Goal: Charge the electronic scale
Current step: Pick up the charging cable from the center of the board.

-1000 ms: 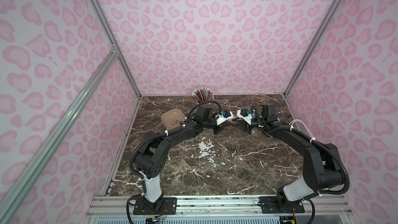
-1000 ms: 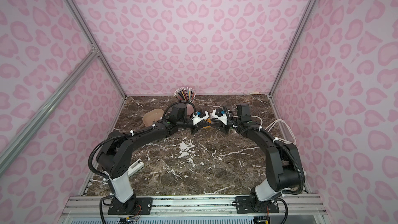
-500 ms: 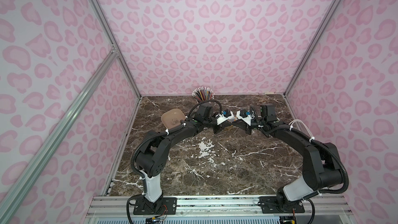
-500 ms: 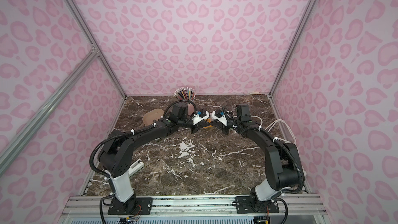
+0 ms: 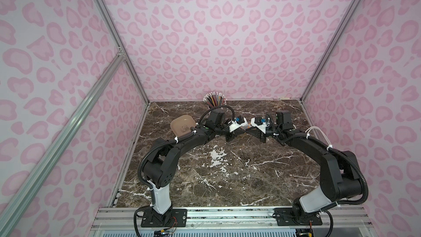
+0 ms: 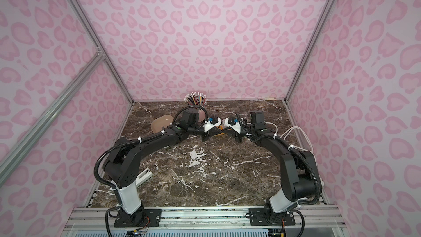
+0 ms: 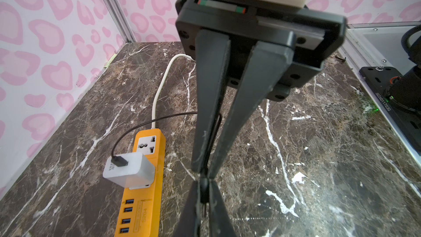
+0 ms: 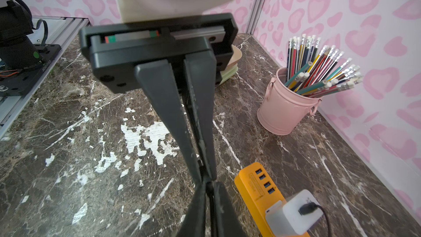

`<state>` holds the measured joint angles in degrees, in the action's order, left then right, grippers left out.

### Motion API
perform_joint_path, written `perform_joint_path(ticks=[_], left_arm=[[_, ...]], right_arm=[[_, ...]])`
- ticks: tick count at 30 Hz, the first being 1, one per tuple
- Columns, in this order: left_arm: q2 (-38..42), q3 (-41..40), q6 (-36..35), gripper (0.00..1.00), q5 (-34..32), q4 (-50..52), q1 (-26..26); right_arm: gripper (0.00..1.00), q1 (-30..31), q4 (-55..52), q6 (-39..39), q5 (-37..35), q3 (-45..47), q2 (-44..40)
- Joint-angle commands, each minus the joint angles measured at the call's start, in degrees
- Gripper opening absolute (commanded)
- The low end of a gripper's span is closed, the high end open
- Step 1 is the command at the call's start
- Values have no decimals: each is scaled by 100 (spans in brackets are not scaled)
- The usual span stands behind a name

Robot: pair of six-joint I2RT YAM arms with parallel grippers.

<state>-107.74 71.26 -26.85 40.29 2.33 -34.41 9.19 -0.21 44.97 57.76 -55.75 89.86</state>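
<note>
The electronic scale (image 5: 183,125) (image 6: 160,124) stands at the back left, its beige tray up; the right wrist view shows its tray and green base (image 8: 232,64) behind the left arm. My left gripper (image 7: 203,185) (image 5: 243,131) and right gripper (image 8: 208,185) (image 5: 251,131) meet tip to tip above the table, beside the orange power strip (image 7: 145,178) (image 8: 257,183). A thin black cable (image 7: 136,124) runs from the white charger block (image 7: 129,169) (image 8: 293,213) to between the right gripper's fingers (image 7: 246,110). Its dark plug (image 7: 204,190) is pinched in the left jaws. Only the left gripper is shut on it.
A pink cup of pencils (image 8: 284,108) (image 5: 215,101) stands at the back wall behind the left wrist. The strip's white lead (image 7: 159,87) trails to the right wall and loops there (image 6: 293,133). A white object (image 6: 143,176) lies by the left arm's base.
The right gripper's jaws have nearly closed on the cable. Both arms have hardly shifted and still meet at the same spot.
</note>
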Motion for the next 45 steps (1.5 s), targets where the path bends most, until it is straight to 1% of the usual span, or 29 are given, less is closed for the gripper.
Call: perform_joint_path(ticks=[1, 6, 10, 13, 19, 23, 27, 30, 33, 36, 38, 41, 45], left_arm=[[87, 63, 25, 9, 172, -225, -4], [104, 63, 44, 9, 196, -270, -6], [106, 63, 58, 9, 207, -285, -10], [104, 63, 66, 9, 216, -303, -13], [105, 63, 91, 9, 224, -331, -13], [113, 63, 119, 9, 225, -372, -13], [113, 62, 176, 10, 225, -428, -13], [160, 3, 292, 18, 185, -552, -6], [312, -174, 545, 31, -39, -784, 13], [658, -550, 1025, 45, -494, -1238, 94], [950, -858, 1454, 50, -883, -1583, 203], [1484, -1431, 2204, 52, -1618, -2151, 443], [2124, -2059, 3183, 56, -3513, -2322, 777]], right_arm=[[11, 10, 47, 60, 217, -23, 42], [10, 13, 54, 69, 297, -6, 73], [14, 12, 38, 69, 338, 1, 83], [16, 13, 26, 91, 358, 2, 92], [12, 12, -58, 140, 429, -45, 145], [12, 14, -85, 166, 474, -47, 179], [7, 12, -42, 146, 474, -42, 187], [3, 4, 79, 60, 504, 7, 196], [0, 4, 254, -112, 473, 29, 255], [0, -14, 442, -340, 482, 8, 367], [0, -9, 577, -511, 504, 4, 437], [0, -18, 638, -761, 588, -113, 592], [0, -14, 711, -1124, 569, -252, 797]])
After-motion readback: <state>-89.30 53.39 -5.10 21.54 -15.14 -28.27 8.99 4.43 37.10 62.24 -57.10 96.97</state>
